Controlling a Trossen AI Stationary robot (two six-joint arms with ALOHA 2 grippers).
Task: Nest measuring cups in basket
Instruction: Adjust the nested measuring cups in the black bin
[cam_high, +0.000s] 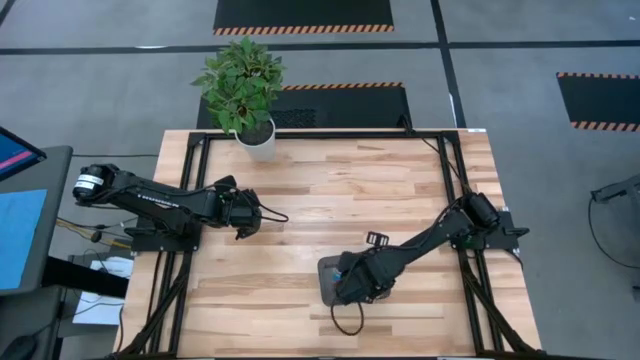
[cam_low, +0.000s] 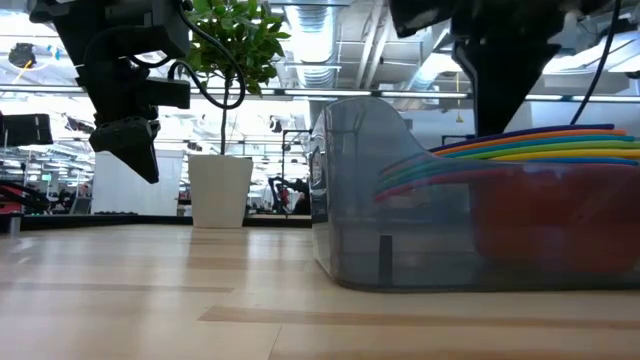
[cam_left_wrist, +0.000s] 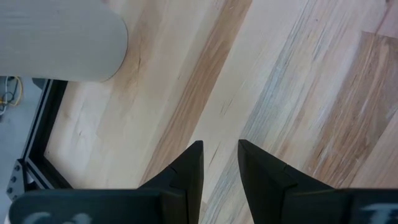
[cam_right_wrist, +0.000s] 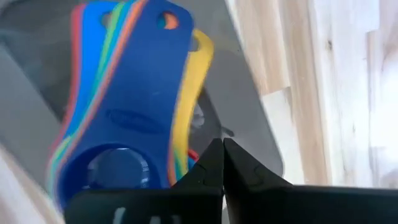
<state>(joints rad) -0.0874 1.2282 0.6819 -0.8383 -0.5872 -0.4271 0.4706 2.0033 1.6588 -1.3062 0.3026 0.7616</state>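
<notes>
Near the front edge of the tabletop (cam_high: 330, 190), right of centre: the basket (cam_high: 327, 280), grey, with open boards on its left and behind it. Inside it (clearest in the low view), the measuring cups (cam_low: 520, 160) nested in one stack, handles fanned in orange, yellow, green and blue bands, red cup (cam_low: 550, 220) lowest. From the right wrist view, dark blue cup (cam_right_wrist: 134, 118) on top, yellow handle (cam_right_wrist: 189, 93) jutting beside it. Right hand (cam_right_wrist: 223, 155) directly over the basket, fingers pressed together, pinching nothing. Left hand (cam_left_wrist: 220, 165) well apart, hanging above bare wood at the left-centre, fingers slightly spread, holding nothing. At the back edge, a white plant pot (cam_high: 257, 143); seen only as a pale curved wall in the left wrist view, hidden from the right one.
</notes>
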